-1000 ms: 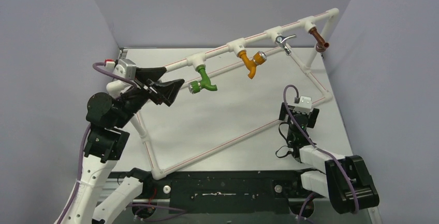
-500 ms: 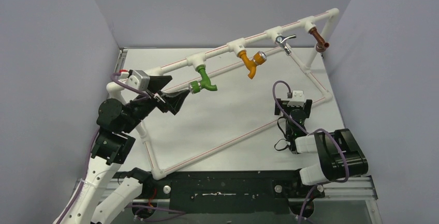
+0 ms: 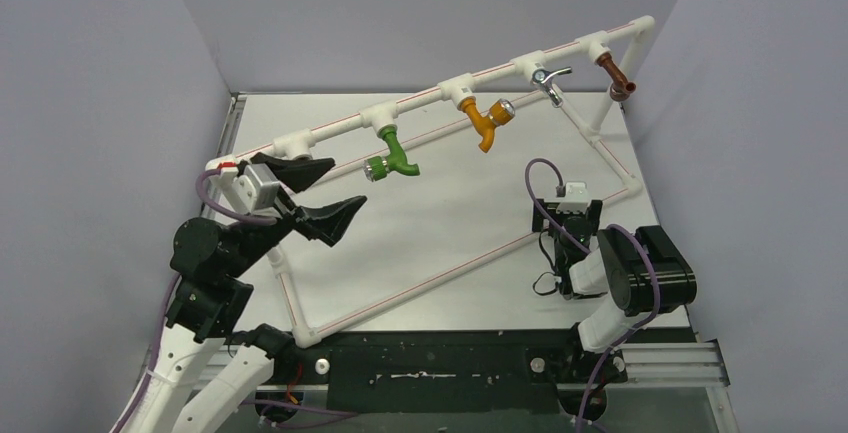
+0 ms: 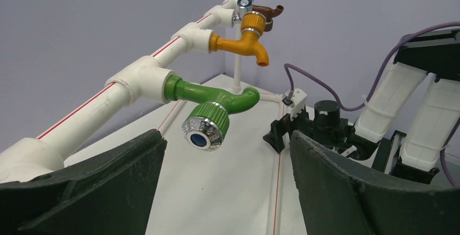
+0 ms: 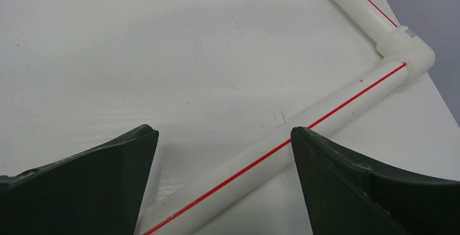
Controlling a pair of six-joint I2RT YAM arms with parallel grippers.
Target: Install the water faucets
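Left wrist view: the green water faucet (image 4: 209,107) sits screwed into a white tee on the raised rail of the pipe frame (image 4: 81,116), its ribbed collar and silver knob with a blue centre turned toward the camera. Nothing on the knob can be read. The left gripper (image 4: 227,137) is spread wide and holds nothing; the faucet lies ahead of it and a little higher, in line with the gap between the two dark fingers and clear of both. Seen from the top external camera, the green faucet (image 3: 392,154) hangs just past the fingertips of the left gripper (image 3: 345,183), apart from them. Along the same rail follow an orange tap (image 3: 485,125), a chrome tap (image 3: 548,81) and a brown tap (image 3: 620,83). The right gripper (image 3: 570,215) is well away from the faucet, near the frame's lower red-striped pipe (image 3: 450,273). Its wrist view shows the right gripper (image 5: 223,132) fully spread and empty above that pipe (image 5: 260,159); a faint grey mark on the elbow fitting (image 5: 406,45) is too small to read.
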